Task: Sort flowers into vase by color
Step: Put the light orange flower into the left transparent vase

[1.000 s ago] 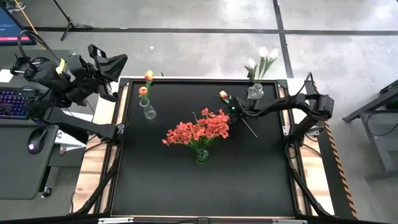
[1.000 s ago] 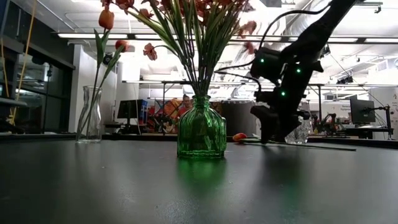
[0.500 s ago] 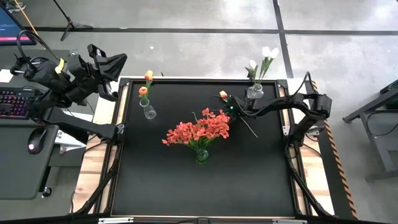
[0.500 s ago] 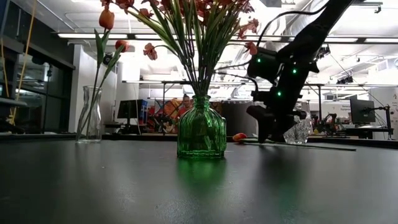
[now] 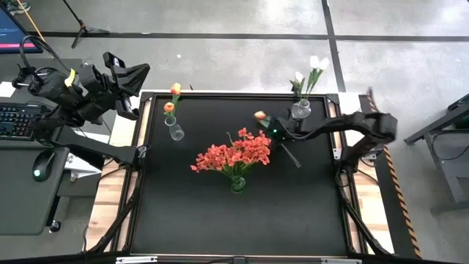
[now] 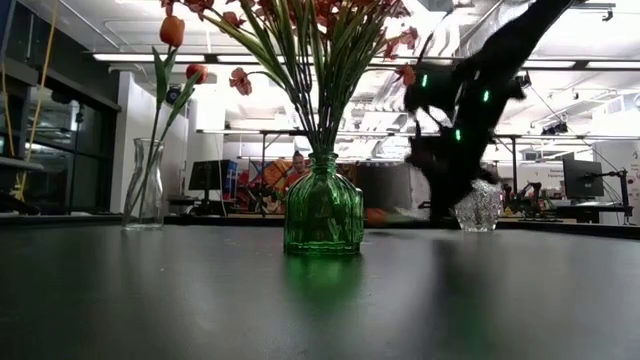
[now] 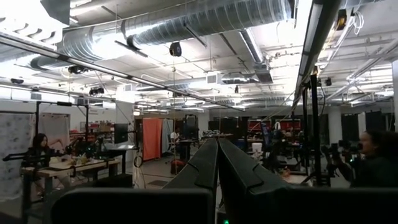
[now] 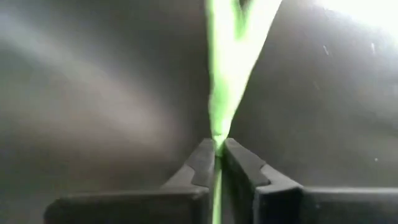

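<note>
Three vases on the counter (image 5: pixel 220 213), one orange tulip (image 5: pixel 259 115) clamped in the right pincer (image 5: pixel 275 131).
High view: two orange tulips in clear vase (image 5: pixel 174 130), three white tulips (image 5: pixel 308 75), one red-orange bunch (image 5: pixel 233 154) in green vase (image 6: pixel 322 215). Left wrist view: left pincer (image 7: pixel 217 171) pressed together, off the counter. Right wrist view: fingers (image 8: pixel 202 163) pinching the green stem.

You have three vases (image 5: pixel 174 130); three white tulips (image 5: pixel 317 63); three orange tulips (image 5: pixel 175 89); one red-orange blossom bunch (image 5: pixel 233 155).
</note>
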Robot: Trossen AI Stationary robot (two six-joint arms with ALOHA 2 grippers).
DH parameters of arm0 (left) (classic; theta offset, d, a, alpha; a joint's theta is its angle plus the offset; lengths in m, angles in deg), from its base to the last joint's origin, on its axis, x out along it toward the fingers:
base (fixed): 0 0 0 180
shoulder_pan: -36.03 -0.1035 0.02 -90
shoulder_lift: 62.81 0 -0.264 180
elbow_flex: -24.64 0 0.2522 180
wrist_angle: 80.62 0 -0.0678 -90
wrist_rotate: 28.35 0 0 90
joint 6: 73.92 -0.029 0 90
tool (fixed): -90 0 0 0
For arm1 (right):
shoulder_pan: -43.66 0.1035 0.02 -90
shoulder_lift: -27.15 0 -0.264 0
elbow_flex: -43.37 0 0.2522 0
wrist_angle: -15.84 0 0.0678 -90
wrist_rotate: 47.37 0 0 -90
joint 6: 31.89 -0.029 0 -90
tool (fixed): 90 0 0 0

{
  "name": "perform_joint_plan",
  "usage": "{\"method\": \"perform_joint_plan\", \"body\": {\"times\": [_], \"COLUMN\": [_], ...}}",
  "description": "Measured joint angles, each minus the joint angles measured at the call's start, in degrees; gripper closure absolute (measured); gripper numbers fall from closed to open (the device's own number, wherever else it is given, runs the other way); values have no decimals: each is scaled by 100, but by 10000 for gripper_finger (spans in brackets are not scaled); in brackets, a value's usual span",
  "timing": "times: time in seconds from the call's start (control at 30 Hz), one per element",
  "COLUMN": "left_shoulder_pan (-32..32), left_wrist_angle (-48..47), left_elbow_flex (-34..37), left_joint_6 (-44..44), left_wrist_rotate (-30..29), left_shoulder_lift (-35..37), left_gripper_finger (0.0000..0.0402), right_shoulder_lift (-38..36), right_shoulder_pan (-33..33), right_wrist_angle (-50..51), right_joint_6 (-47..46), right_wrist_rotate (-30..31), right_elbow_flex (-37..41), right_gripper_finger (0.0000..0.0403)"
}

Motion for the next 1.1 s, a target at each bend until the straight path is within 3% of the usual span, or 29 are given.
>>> {"method": "perform_joint_plan", "body": {"times": [0.3, 0.5, 0.67, 0.8, 0.97, 1.1], "left_shoulder_pan": [1, 0, 2, 1, 2, 0], "left_wrist_angle": [-28, -35, -42, -46, -46, -46], "left_elbow_flex": [2, 2, 2, 2, 2, 2], "left_joint_6": [-144, -269, -341, -304, -295, -293], "left_wrist_rotate": [-3, -7, -9, -9, -9, -9], "left_shoulder_lift": [74, 72, 72, 72, 72, 72], "left_gripper_finger": [401, 401, 402, 401, 402, 402], "right_shoulder_lift": [-2089, -2426, -1815, -862, 655, 1915], "right_shoulder_pan": [260, 152, 35, -23, -18, -20], "right_wrist_angle": [-103, -824, -2426, -4100, -6479, -8344], "right_joint_6": [-96, 890, 1969, 2191, 1517, 732], "right_wrist_rotate": [-5, 627, 411, -573, -1452, -1604], "right_elbow_flex": [-202, -1071, -1751, -2077, -2347, -2804], "right_gripper_finger": [400, 402, 402, 402, 403, 403]}}
